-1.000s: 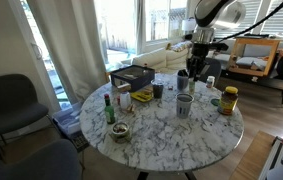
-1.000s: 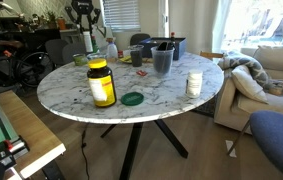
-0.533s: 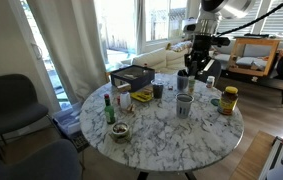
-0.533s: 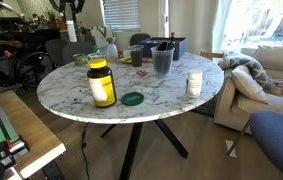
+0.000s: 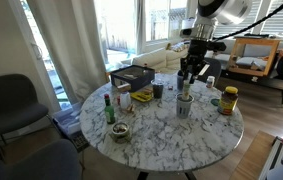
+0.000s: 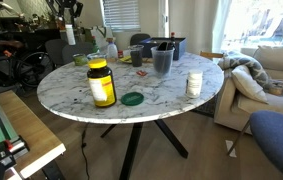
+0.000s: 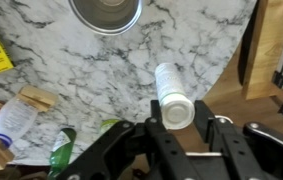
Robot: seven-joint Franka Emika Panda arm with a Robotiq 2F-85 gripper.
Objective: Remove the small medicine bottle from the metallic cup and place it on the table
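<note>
In the wrist view my gripper (image 7: 177, 118) is shut on the small white medicine bottle (image 7: 170, 92), which hangs upright between the fingers above the marble table (image 7: 91, 65) near its edge. The metallic cup (image 7: 106, 10) shows from above at the top of that view, apart from the bottle. In an exterior view the gripper (image 5: 187, 74) hangs above the cup (image 5: 184, 105). In an exterior view the cup (image 6: 162, 58) stands mid-table and the gripper (image 6: 69, 30) is left of centre.
A yellow-lidded jar (image 5: 229, 99) (image 6: 101, 82), a black box (image 5: 131, 75), a green bottle (image 5: 109, 108), a small bowl (image 5: 119, 130), a white bottle (image 6: 193, 84) and a green lid (image 6: 132, 98) stand on the table. A sofa (image 6: 266, 75) and chairs (image 5: 11, 105) surround it.
The gripper has shifted sideways and a little higher, with the bottle in it. The things on the table have not moved.
</note>
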